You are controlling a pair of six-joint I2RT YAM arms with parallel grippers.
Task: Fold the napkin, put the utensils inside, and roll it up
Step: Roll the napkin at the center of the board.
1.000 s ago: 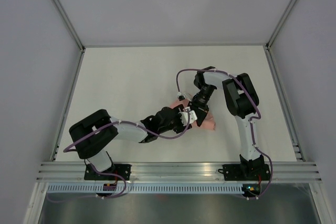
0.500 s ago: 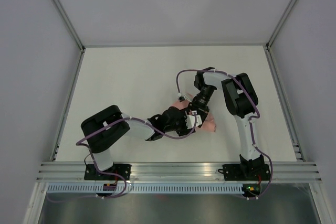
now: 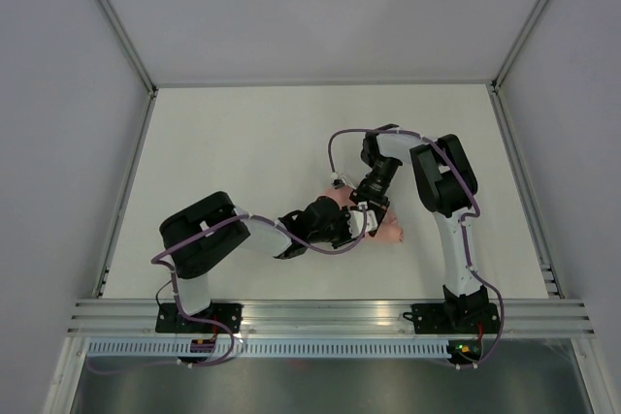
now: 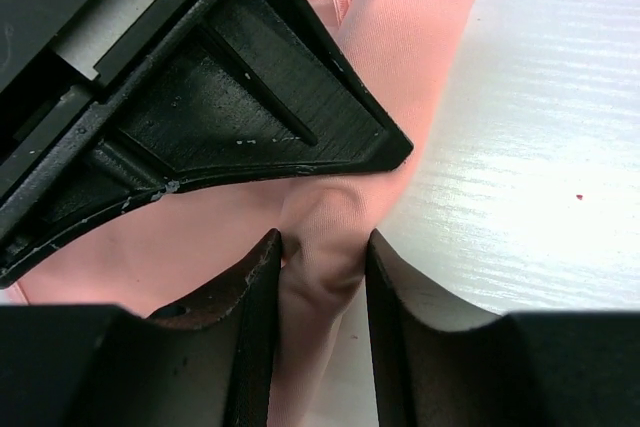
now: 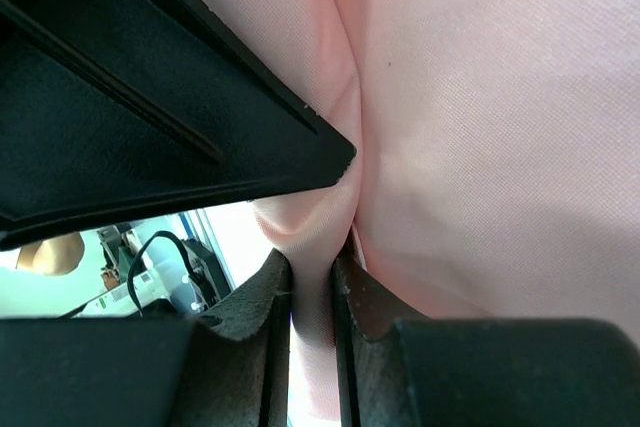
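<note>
The pale pink napkin (image 3: pixel 389 231) lies bunched in a small heap on the white table, mostly covered by both grippers. My left gripper (image 3: pixel 360 223) reaches in from the left. In the left wrist view its jaws (image 4: pixel 322 247) hold a raised fold of the napkin (image 4: pixel 410 37) between them. My right gripper (image 3: pixel 374 208) comes down from behind and is shut (image 5: pixel 313 262) on a thin fold of the napkin (image 5: pixel 500 97). The two grippers sit finger to finger, and the right one's black finger (image 4: pixel 250 97) covers the upper left of the left wrist view. The utensils are out of view.
The white table (image 3: pixel 243 162) stretches away to the left and back, bounded by grey walls. An aluminium rail (image 3: pixel 330 315) runs along the near edge, where both arm bases are bolted. Purple cables (image 3: pixel 335 147) loop off the arms.
My left arm has slid right, further onto the napkin heap, and its jaws have narrowed onto a fold. The right gripper has kept its place and its grip.
</note>
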